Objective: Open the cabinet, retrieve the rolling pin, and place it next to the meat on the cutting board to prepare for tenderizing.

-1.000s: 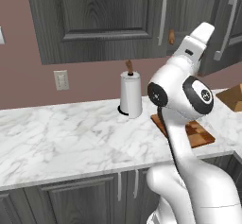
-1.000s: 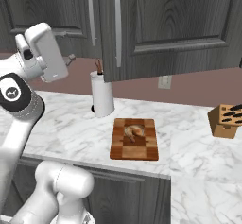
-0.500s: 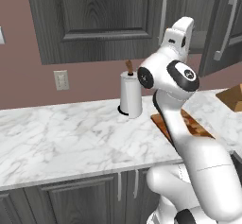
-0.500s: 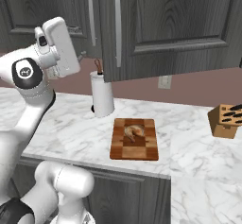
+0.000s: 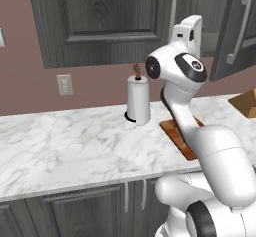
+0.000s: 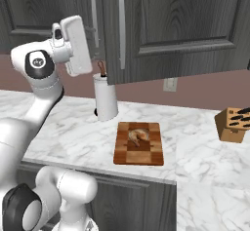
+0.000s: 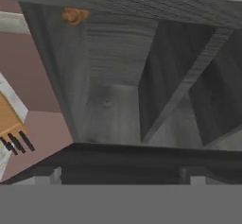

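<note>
Reaching into the cabinet (image 7: pixel 118 105) with fingers spread wide and empty, I expect a stiff, roll-prone rolling pin (image 7: pixel 74 15), best gripped mid-barrel rather than by a handle.

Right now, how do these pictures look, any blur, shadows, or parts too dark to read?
Left base view: sharp, evenly lit, no visible shadow at the paper towel roll. Right base view: equally crisp, the meat and cutting board clear, no visible shadow under the knife block. Hand view: coarse and blurry, tilted, cabinet interior dim, small orange object too blurred to identify.
</note>
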